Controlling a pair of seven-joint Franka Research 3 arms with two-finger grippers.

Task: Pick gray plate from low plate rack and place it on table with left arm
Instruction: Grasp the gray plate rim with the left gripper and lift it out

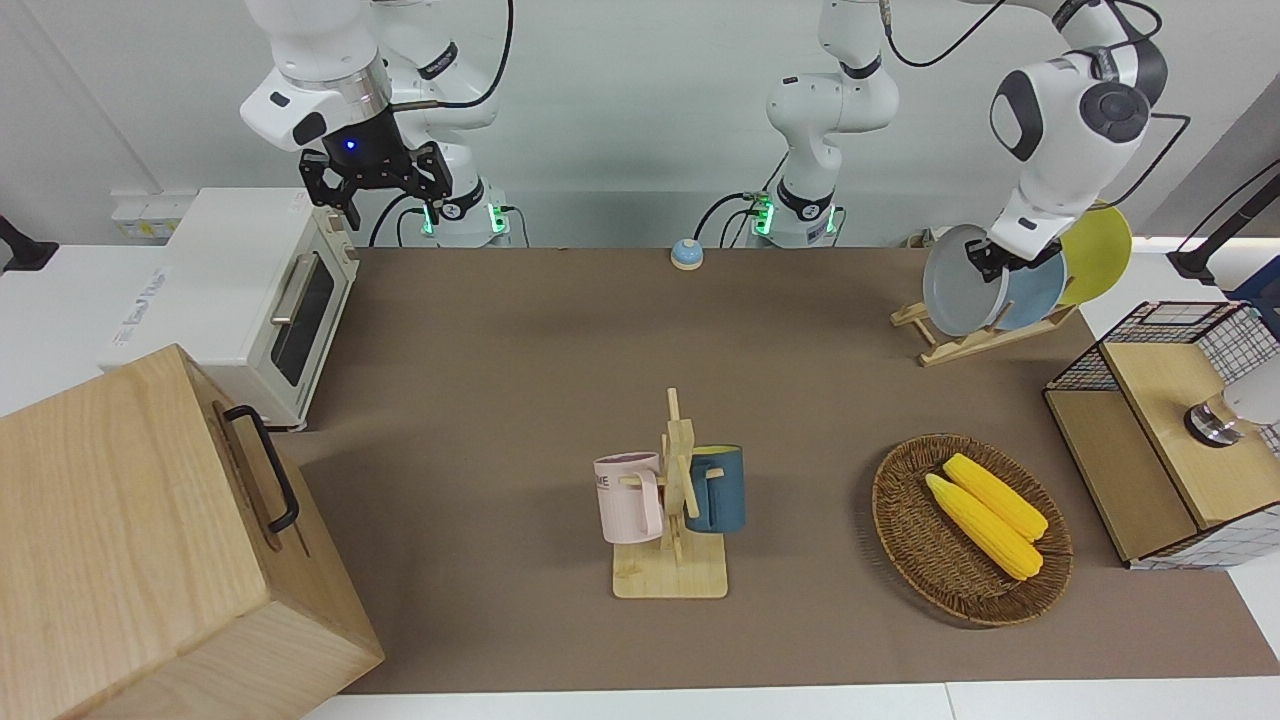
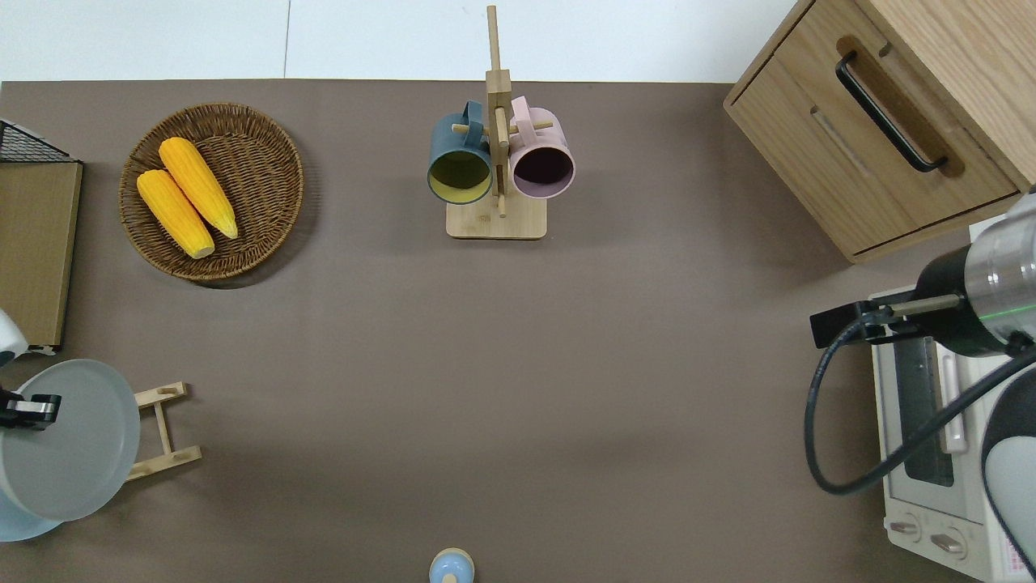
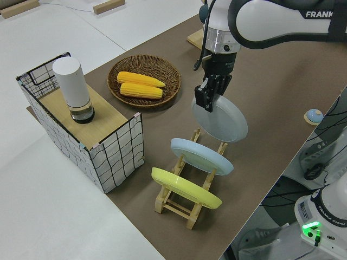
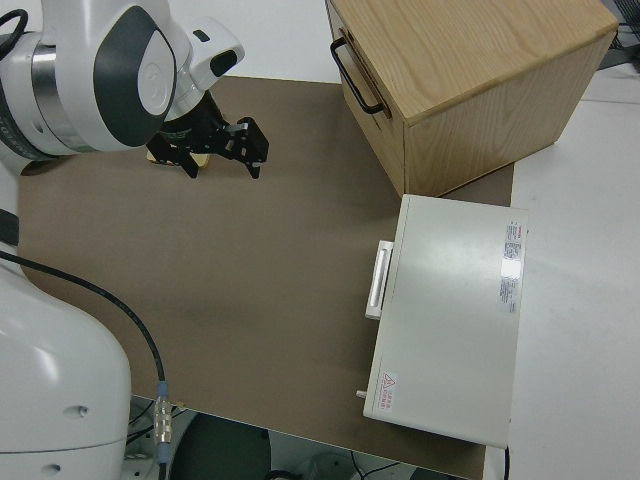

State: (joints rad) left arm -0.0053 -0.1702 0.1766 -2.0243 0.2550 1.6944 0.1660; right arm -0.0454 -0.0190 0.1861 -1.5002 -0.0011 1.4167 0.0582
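My left gripper (image 1: 986,262) is shut on the rim of the gray plate (image 1: 958,297) and holds it tilted in the air, clear of the low plate rack (image 1: 962,346). In the overhead view the left gripper (image 2: 32,410) and the gray plate (image 2: 73,453) are over the rack. The left side view shows the gripper (image 3: 206,101) pinching the plate (image 3: 223,123) above the rack (image 3: 179,207). A light-blue plate (image 3: 200,156) and a yellow plate (image 3: 184,187) still stand in the rack. The brown table (image 1: 500,350) lies below. My right gripper (image 1: 375,186) is parked, open.
A wicker basket (image 1: 905,540) with two corn cobs, a wire-sided crate (image 1: 1170,430) and a mug stand (image 1: 675,500) with two mugs are on the table. A toaster oven (image 1: 250,300), a wooden cabinet (image 1: 150,540) and a small bell (image 1: 686,254) are also there.
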